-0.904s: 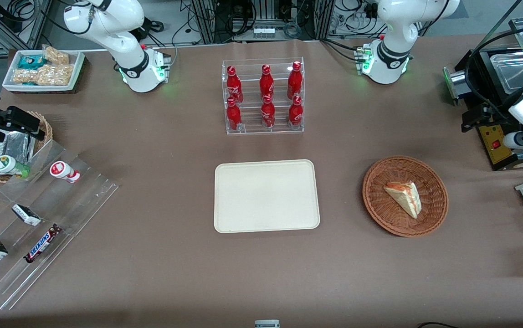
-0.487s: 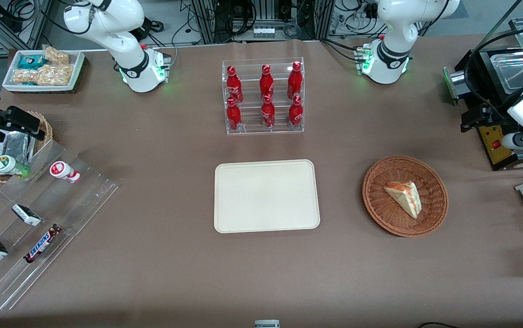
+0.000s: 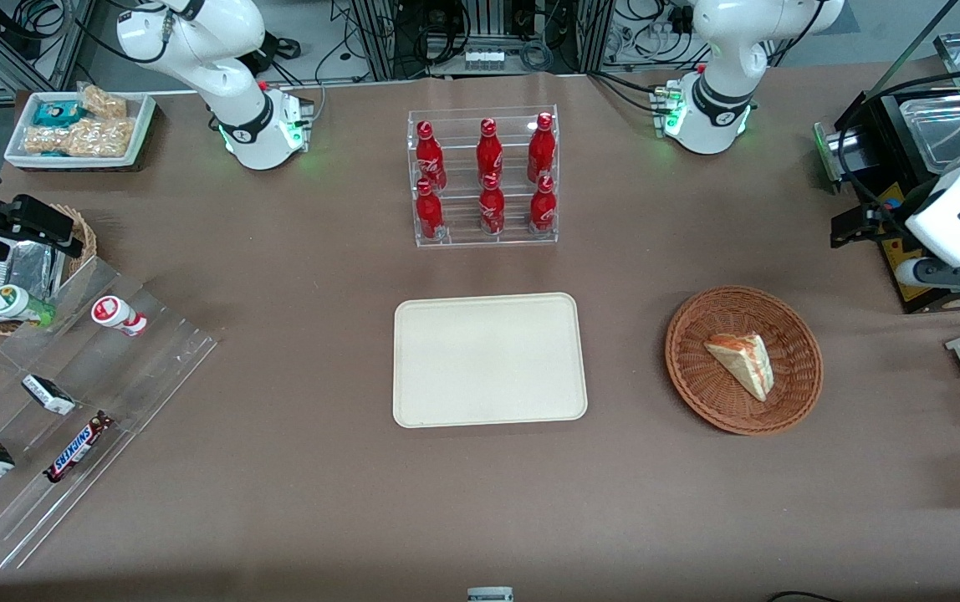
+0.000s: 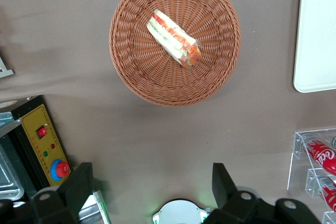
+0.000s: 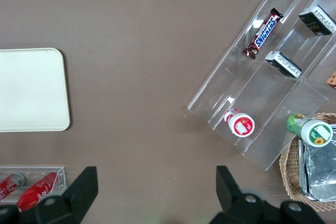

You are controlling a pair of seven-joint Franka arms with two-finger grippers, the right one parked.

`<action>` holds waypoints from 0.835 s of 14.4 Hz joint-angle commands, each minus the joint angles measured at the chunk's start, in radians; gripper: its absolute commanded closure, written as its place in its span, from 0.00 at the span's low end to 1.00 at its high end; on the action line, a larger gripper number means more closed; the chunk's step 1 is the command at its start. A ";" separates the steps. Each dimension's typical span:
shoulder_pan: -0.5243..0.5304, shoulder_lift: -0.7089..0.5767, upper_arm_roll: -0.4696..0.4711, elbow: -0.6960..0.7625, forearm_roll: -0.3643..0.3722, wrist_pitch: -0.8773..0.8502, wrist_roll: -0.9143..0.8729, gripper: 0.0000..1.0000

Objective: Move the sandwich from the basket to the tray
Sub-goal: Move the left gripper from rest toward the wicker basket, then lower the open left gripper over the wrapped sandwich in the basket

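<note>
One sandwich (image 3: 741,362) lies in the basket (image 3: 798,393) toward my end of the desk; the tray (image 3: 488,359) sits mid-desk. My end effector (image 4: 152,184) hangs high, fingers spread, empty. I should descend centred, straddling the wedge's narrow width.

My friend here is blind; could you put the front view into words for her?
A sandwich lies in a basket beside an empty tray. The open gripper hangs above the table near the basket, touching nothing.
</note>
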 commanded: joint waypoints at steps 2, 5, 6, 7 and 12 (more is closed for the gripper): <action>-0.005 -0.007 0.001 -0.130 0.007 0.130 0.008 0.00; -0.005 0.017 0.001 -0.247 0.007 0.256 0.005 0.00; -0.004 0.028 0.001 -0.291 0.007 0.320 -0.001 0.00; -0.004 0.037 0.001 -0.328 0.007 0.383 -0.014 0.00; -0.005 0.094 0.001 -0.422 0.007 0.574 -0.246 0.00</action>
